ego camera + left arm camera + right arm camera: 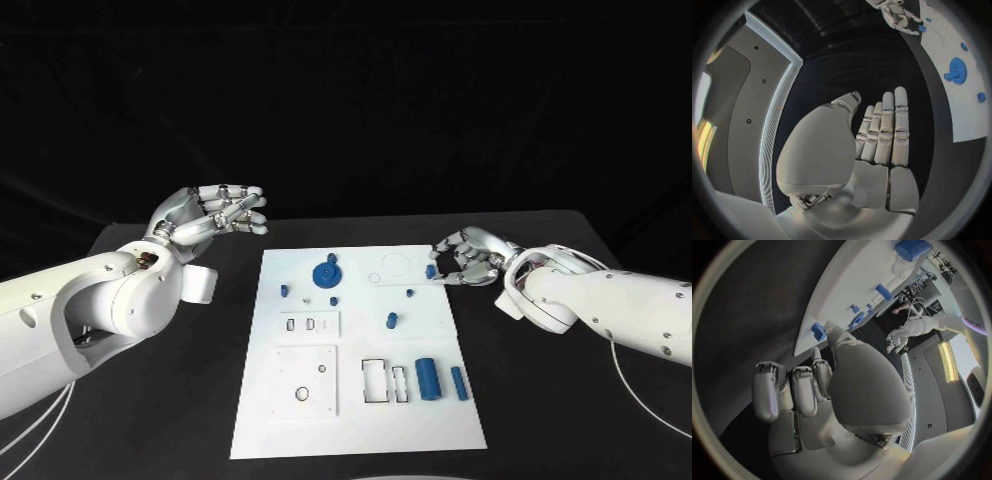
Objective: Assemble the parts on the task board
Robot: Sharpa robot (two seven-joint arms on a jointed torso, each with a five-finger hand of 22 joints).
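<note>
The small blue block-shaped part [431,271] is judged light, rigid and smooth, likely hard plastic, so it is best pinched across its flat sides and may slip. It is seen at the far right edge of the flat white rectangular task board [361,420], which lies on the black tabletop [173,420]. The right hand [469,258] is held at that part with fingers curled; whether it is already pinched cannot be told. The left hand [216,215] is held off the board's left, fingers partly curled and together, holding nothing. A blue gear-like disc [329,273] and two blue cylinders [428,378] are seen on the board.
</note>
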